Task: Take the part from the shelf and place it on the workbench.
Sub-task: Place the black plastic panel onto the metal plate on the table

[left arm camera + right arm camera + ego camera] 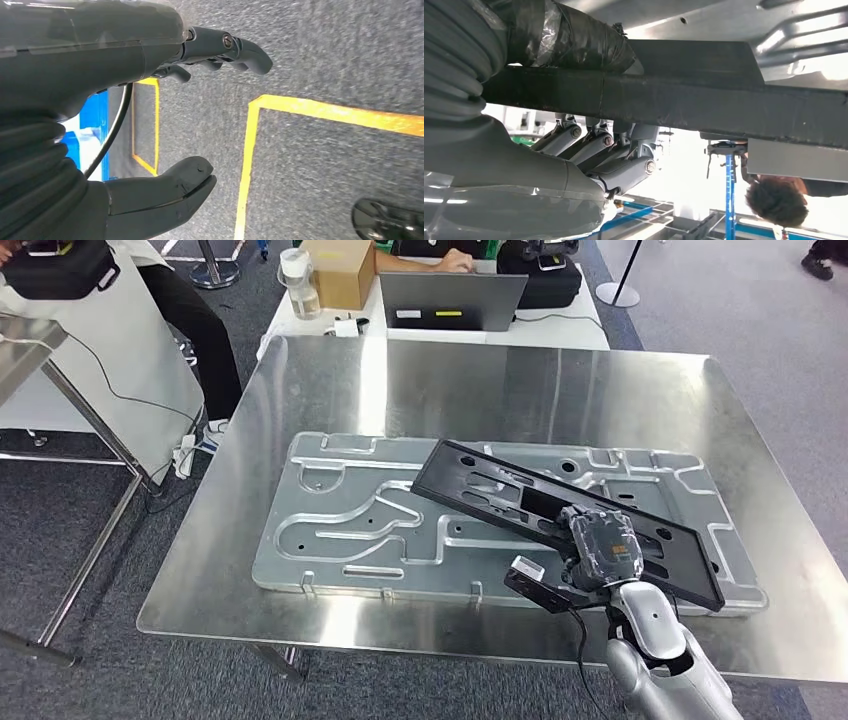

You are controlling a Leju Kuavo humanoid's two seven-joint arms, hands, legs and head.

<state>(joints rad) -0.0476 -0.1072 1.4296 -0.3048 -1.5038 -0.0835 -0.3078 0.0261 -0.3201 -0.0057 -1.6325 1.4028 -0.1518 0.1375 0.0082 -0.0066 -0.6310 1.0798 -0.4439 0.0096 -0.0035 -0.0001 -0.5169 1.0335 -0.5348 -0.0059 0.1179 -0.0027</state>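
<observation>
A long black frame-shaped part (520, 502) lies slantwise over the silver stamped plate (330, 525) on the steel workbench (480, 380). My right hand (603, 546) grips the part by its near long edge, around the middle. In the right wrist view the part's black edge (704, 102) runs across the picture, with my thumb (574, 40) on one side and the fingers (599, 150) curled against the other. My left hand (200, 115) hangs over the carpet, thumb and fingers apart, holding nothing.
Behind the workbench stands a white table with a laptop (452, 300), a cardboard box (340, 270) and a bottle (301, 285); a person sits there. Another steel table (25, 350) is at the left. Yellow tape lines (325, 112) mark the carpet.
</observation>
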